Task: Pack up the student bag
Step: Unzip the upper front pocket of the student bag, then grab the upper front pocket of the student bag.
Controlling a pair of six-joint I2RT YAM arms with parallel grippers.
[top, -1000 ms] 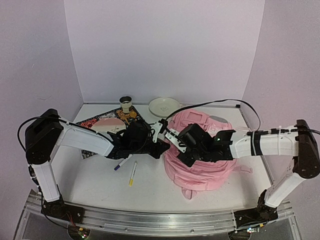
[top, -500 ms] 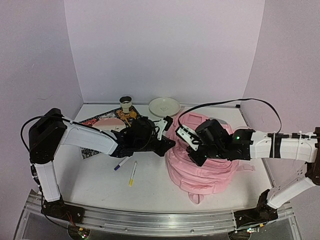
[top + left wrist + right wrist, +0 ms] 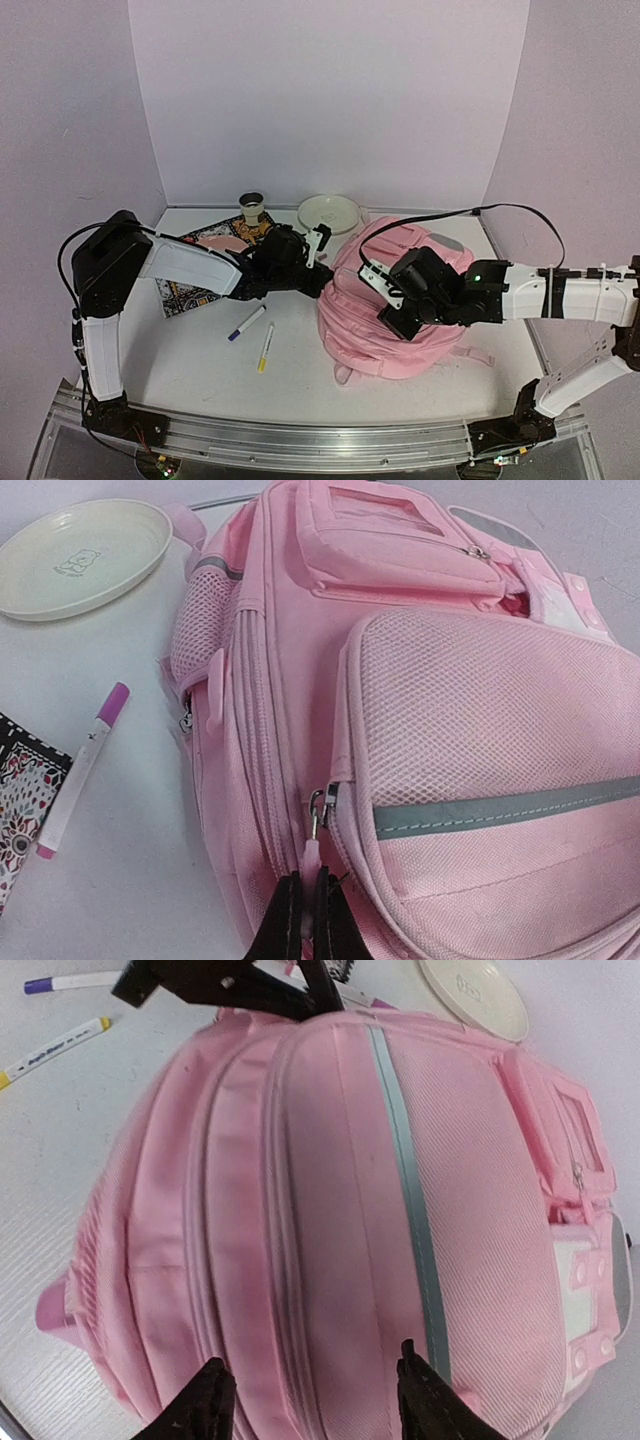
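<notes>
Ideally, the pink zip pull (image 3: pixel 313 855) of the soft pink fabric backpack (image 3: pixel 450 710), clenched in the left pincer (image 3: pixel 308 892), should be drawn steadily along its track; the right pincer (image 3: pixel 310 1400) is spread.

The pink bag (image 3: pixel 405 340) lies on the white table (image 3: pixel 190 375). The left gripper (image 3: pixel 322 284) touches the bag's left side. The right gripper (image 3: pixel 392 305) is over its top. Two pens (image 3: pixel 246 323) lie side by side near the bag. A round plate (image 3: pixel 328 212) sits behind it.
</notes>
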